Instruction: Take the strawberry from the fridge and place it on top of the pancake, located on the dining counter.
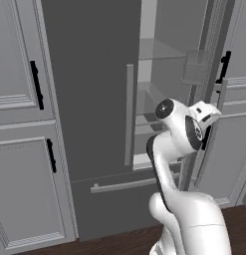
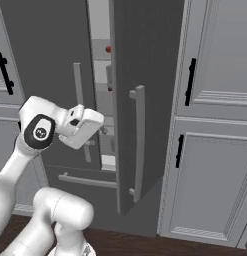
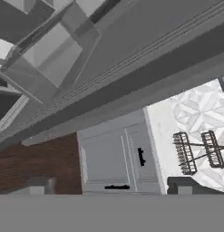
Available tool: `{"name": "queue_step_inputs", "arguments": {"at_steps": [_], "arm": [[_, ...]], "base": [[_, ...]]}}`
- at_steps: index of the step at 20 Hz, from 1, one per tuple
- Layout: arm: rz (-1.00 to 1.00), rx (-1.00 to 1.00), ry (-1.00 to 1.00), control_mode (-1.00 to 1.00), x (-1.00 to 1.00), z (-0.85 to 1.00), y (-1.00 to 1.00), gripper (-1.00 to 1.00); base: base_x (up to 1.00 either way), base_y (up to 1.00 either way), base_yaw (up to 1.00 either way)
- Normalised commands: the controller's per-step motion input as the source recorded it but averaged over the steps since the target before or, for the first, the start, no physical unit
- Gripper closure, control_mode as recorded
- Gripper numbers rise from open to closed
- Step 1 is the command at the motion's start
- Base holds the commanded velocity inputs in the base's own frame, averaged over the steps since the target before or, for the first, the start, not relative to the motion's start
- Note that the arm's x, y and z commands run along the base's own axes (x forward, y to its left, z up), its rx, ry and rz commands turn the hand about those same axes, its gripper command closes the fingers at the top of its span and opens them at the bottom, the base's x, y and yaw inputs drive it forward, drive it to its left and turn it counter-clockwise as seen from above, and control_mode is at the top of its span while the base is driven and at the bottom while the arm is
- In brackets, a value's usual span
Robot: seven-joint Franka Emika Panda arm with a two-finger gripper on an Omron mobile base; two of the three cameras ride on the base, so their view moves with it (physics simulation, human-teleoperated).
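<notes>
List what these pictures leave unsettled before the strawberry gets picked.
- Right base view: two small red spots inside the tall dark-grey fridge are too small to identify as the strawberry.
- Left base view: the white arm hides the lower pale shelves.
- Hand view: the jaws are cut off at the bottom edge.

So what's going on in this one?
The robot arm is at the fridge, whose right door stands partly open, showing pale shelves inside. The gripper sits by that door's edge with nothing in it; whether it's open can't be made out. A small red thing sits on an upper shelf, possibly the strawberry.
</notes>
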Motion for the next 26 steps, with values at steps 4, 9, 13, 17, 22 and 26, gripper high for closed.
{"name": "queue_step_inputs", "arguments": {"at_steps": [4,9,13,17,22,26], "arm": [[0.13,-0.52,0.80,-1.00,1.00,-0.02,0.39,-1.00],[0.17,-0.12,0.49,-1.00,1.00,-0.24,-0.24,-1.00],[0.14,0.00,0.36,-1.00,0.63,-0.24,-0.58,-1.00],[0.01,0.00,0.24,-1.00,-0.04,-0.24,-0.77,-1.00],[0.00,0.01,0.15,-1.00,-0.39,-0.12,-0.94,-1.00],[0.00,0.11,0.09,-1.00,-0.46,0.00,-1.00,-1.00]], "base": [[0.00,0.00,0.00],[0.00,0.00,0.00],[0.00,0.00,0.00],[0.00,0.00,0.00],[0.00,0.00,0.00],[0.00,0.00,0.00]]}}
